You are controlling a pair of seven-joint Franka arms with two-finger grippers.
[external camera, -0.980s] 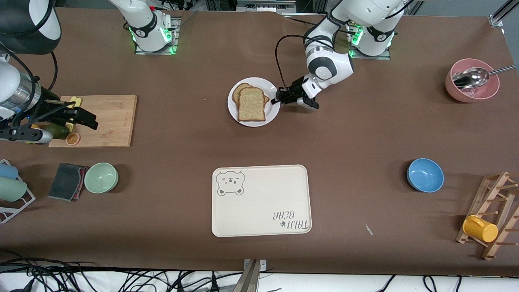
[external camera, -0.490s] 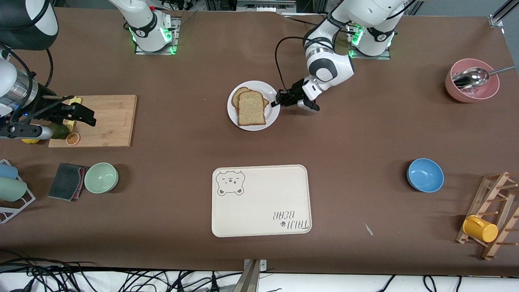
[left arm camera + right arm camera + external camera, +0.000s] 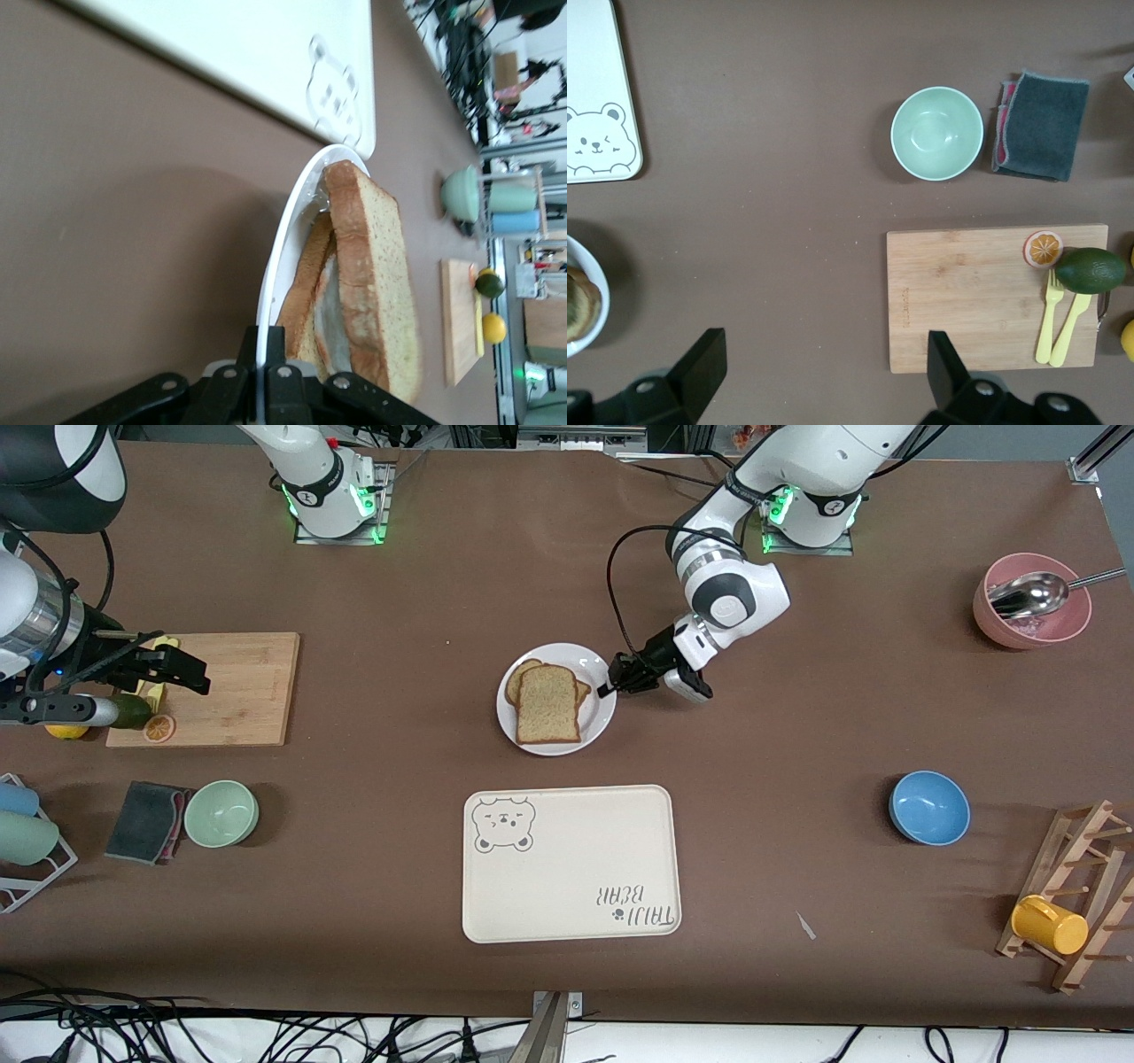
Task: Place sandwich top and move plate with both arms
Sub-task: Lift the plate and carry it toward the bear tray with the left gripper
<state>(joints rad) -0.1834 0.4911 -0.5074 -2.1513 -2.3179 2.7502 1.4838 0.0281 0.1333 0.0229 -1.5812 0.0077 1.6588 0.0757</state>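
Front view. Left gripper [image 3: 609,687]: clamped on the rim of the plate [image 3: 595,724] at the edge toward the left arm's end of the table. Sandwich top [image 3: 548,705]: lies on the lower slice, on the plate. Plate sits mid-table, farther from the camera than the bear-print tray [image 3: 571,862], a strip of bare table between them. Judgement: the step is carrying the plate to the tray; keep it level and slow, since a one-sided rim grip could tip the stack. Right gripper [image 3: 182,669]: jaws wide, holding nothing, over the cutting board [image 3: 239,688] at the right arm's end; this arm waits.

Left wrist view. Plate rim [image 3: 282,252] runs straight into the shut jaws; top slice [image 3: 376,279] overhangs the filling. Tray corner with bear face [image 3: 337,84] lies near.

Right wrist view. Fingers [image 3: 700,372] spread wide above brown tabletop [image 3: 762,159]. Below: cutting board [image 3: 974,297] with avocado [image 3: 1090,270], orange slice [image 3: 1044,249] and yellow fork [image 3: 1050,319]; green bowl [image 3: 936,133]; grey cloth [image 3: 1036,126].
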